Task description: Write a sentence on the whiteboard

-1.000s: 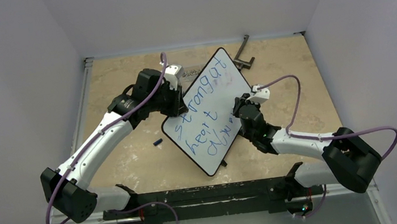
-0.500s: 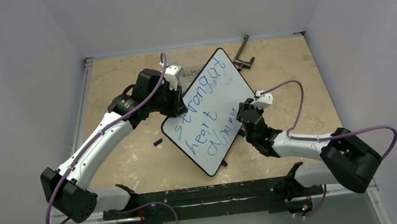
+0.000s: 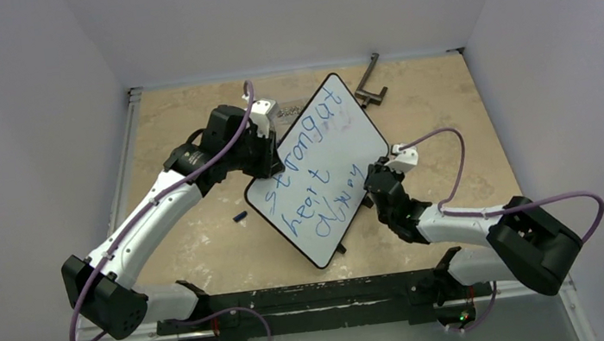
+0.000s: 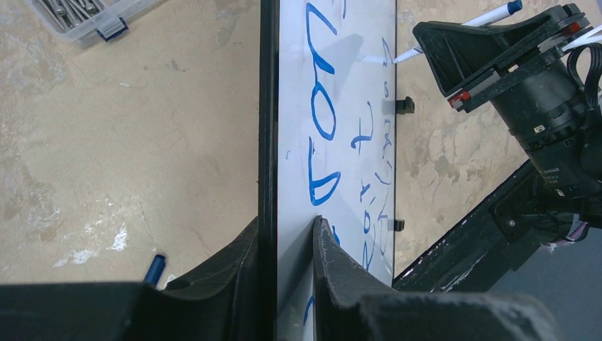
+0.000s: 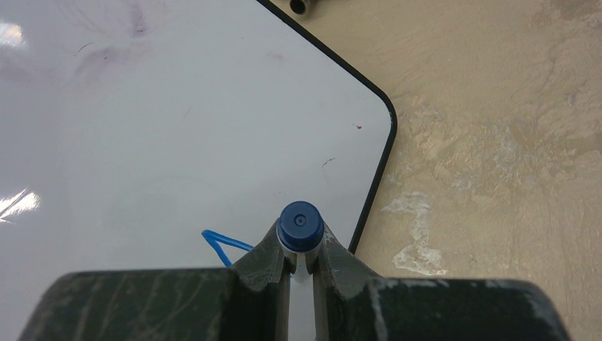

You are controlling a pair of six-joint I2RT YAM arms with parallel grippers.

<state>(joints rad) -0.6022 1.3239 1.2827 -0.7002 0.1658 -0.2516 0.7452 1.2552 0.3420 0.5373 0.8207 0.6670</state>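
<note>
The whiteboard lies at an angle in the middle of the table, with the sentence on it in three rows of blue letters. My left gripper is shut on the board's left edge; in the left wrist view its fingers straddle the black frame of the whiteboard. My right gripper sits at the board's right edge, shut on a blue-capped marker above the whiteboard. A fresh blue stroke shows just left of the marker. The marker slants down to the board.
A black clamp tool lies at the back right. A small blue cap rests on the table left of the board. A clear box of screws stands by the left wrist. The arms' black mounting bar runs along the near edge.
My right gripper with the marker has moved toward the near side along the board's right edge. The left gripper and the board have stayed put.
</note>
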